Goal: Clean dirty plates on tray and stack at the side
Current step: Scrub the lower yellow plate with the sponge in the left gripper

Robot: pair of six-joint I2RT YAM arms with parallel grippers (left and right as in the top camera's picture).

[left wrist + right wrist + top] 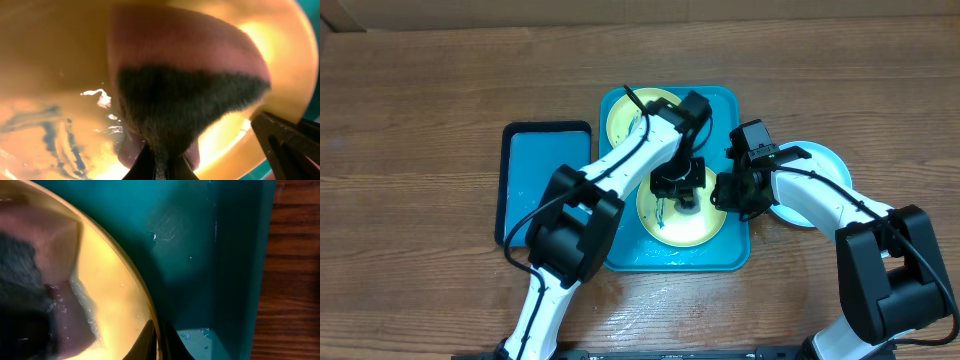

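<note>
From overhead, the near yellow-green plate is being shown on the teal tray, with the left gripper above it and the right gripper at its rim. In the left wrist view a sponge is being seen, clenched in the left jaws and pressed beside blue smears. In the right wrist view the plate's rim is being pinched by the right jaws. The far yellow-green plate is being partly hidden by the left arm.
</note>
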